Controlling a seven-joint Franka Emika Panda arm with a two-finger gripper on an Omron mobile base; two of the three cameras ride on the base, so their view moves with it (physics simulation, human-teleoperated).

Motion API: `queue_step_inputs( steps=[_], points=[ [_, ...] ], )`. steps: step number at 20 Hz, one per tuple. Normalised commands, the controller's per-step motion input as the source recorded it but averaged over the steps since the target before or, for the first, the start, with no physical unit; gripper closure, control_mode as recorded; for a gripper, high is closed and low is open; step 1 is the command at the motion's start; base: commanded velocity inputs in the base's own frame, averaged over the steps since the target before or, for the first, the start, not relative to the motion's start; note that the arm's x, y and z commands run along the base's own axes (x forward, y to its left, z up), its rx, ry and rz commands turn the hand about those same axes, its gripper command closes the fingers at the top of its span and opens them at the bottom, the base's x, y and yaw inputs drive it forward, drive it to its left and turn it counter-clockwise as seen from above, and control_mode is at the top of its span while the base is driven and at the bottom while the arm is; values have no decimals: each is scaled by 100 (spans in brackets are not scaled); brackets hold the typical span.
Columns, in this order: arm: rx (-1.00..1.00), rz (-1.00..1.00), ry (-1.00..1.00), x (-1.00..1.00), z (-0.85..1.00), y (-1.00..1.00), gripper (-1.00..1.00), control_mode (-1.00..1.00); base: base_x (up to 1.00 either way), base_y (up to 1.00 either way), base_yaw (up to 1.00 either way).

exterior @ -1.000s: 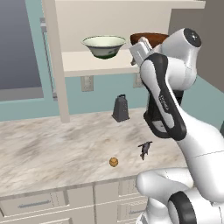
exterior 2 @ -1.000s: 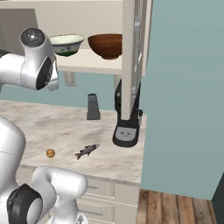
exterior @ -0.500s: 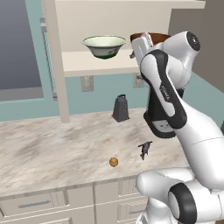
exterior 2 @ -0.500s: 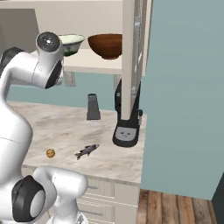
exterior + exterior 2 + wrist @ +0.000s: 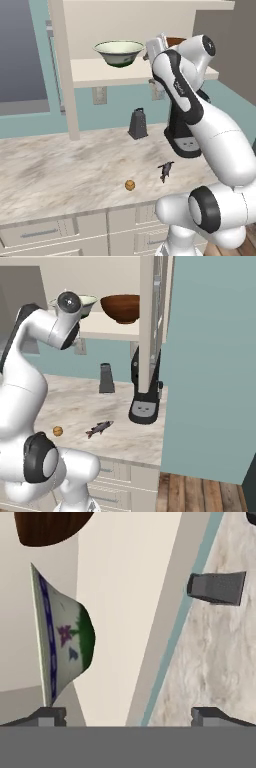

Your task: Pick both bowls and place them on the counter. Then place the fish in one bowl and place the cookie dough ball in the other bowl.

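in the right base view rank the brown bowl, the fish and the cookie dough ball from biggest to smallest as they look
1. reddish-brown bowl, on the shelf, plainly the largest, although it sits farther from the camera.
2. fish, on the counter.
3. cookie dough ball, smallest, lying left of the fish at similar nearness.

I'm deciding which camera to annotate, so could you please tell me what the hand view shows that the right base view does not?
Hand view alone: the flower pattern and blue rim band on the cream-white bowl, plus the open gripper.

Right base view alone: the fish, the cookie dough ball, and most of a dark machine on the counter.

Shared: both bowls, including the reddish-brown bowl on the shelf, the grater and the counter.
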Motion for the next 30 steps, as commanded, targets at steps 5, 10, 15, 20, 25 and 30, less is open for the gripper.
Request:
queue_step_inputs(
  steps=[5,10,15,20,25,30],
  points=[
    [0,0,-6,42,18,14,-100,-100,0,0,0],
    [0,0,-7,30,20,12,-100,-100,0,0,0],
    [0,0,-1,44,3,8,-100,-100,0,0,0],
    [0,0,0,49,0,2,-100,-100,0,0,0],
    [0,0,0,37,0,0,-100,-100,0,0,0],
    [-2,0,0,25,-4,4,-100,-100,0,0,0]
  ],
)
